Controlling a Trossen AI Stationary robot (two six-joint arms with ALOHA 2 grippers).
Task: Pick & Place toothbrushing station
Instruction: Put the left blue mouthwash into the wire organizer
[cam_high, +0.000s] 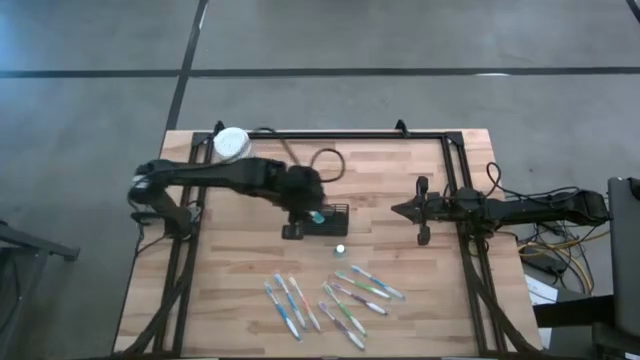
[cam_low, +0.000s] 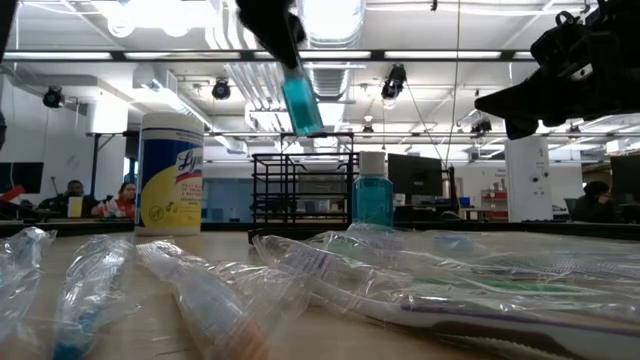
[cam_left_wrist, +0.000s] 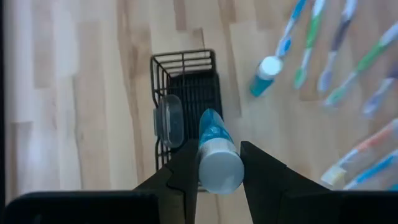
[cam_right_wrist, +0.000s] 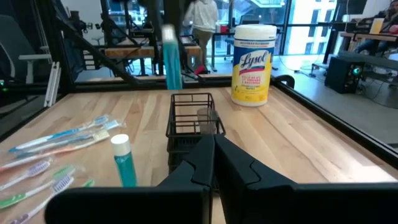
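The toothbrushing station, a small black mesh holder box (cam_high: 337, 214), stands on the wooden table near its middle; it also shows in the left wrist view (cam_left_wrist: 185, 93) and the low view (cam_low: 300, 188). My left gripper (cam_high: 316, 215) is right above it, shut on a small teal bottle with a white cap (cam_left_wrist: 217, 155). A second teal bottle (cam_high: 340, 249) stands upright on the table beside the holder. My right gripper (cam_high: 398, 210) waits shut and empty to the holder's right, above the table. My left gripper pinches the teal bottle at its white-capped upper end (cam_left_wrist: 219, 169) between its two fingers. The fingers come from above, pointing down. The bottle (cam_low: 300, 100) hangs below them, cap up and slightly tilted, lifted clear just above the holder's top.
A round yellow canister with a white lid (cam_high: 231, 143) stands at the table's far left. Several wrapped toothbrushes (cam_high: 330, 295) lie toward the near edge. A clear small case (cam_left_wrist: 168, 121) sits in the holder. A black frame rail (cam_high: 455, 180) borders the table.
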